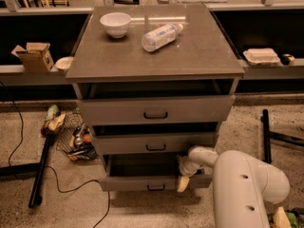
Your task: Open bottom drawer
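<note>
Nearest me, at 5 o'clock, my arm [242,194] fills the corner, its elbow bent so the wrist reaches in toward 9 o'clock. The gripper [184,177] sits at the top edge of the bottom drawer [137,182], right of the dark bar handle [156,187] rather than on it. I judge it was hooked over the panel's lip there because that edge gives a purchase for pulling straight out. Whether it is spread or pinching the panel I cannot tell, since the drawer front hides part of it.

The bottom drawer lies at 6 o'clock, lowest in the stack. It stands part-way out with its dark interior showing, so I take the opening to be finished.

Above it are the middle drawer [156,144] and then the top drawer [156,109], each slightly ajar. That makes three drawers, each with one handle.

Farthest, on the counter [199,56], are one white bowl [116,23] at 11 o'clock, upright, and one plastic bottle [160,36] at 12 o'clock, lying on its side. They are near each other but apart. A jerky pull could have set the bottle rolling, so a gentle one was called for.
</note>
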`<state>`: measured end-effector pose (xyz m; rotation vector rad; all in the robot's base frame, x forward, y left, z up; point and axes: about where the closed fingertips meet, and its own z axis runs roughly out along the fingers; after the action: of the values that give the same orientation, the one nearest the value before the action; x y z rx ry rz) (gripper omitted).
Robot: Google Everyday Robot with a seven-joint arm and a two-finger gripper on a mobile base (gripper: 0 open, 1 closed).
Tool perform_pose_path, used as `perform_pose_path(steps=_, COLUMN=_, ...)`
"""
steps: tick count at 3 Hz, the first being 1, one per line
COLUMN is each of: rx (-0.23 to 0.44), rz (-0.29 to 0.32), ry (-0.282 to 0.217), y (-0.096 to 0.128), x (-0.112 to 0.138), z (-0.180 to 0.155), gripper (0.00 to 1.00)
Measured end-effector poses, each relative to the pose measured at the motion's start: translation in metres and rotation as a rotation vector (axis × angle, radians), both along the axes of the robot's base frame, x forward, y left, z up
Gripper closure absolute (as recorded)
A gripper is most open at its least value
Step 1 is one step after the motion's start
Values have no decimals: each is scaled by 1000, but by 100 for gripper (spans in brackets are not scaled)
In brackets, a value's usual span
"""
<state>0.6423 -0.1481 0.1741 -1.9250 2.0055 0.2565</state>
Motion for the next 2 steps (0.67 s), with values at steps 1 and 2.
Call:
perform_pose_path(steps=1, rx=-29, rz=-4, ry=59, y=1, x=-16, z=-8, gripper=0)
perform_pose_path(steps=2, rx=-47, rz=-23, ry=190, y=-1, x=-52, z=-21, gripper=0)
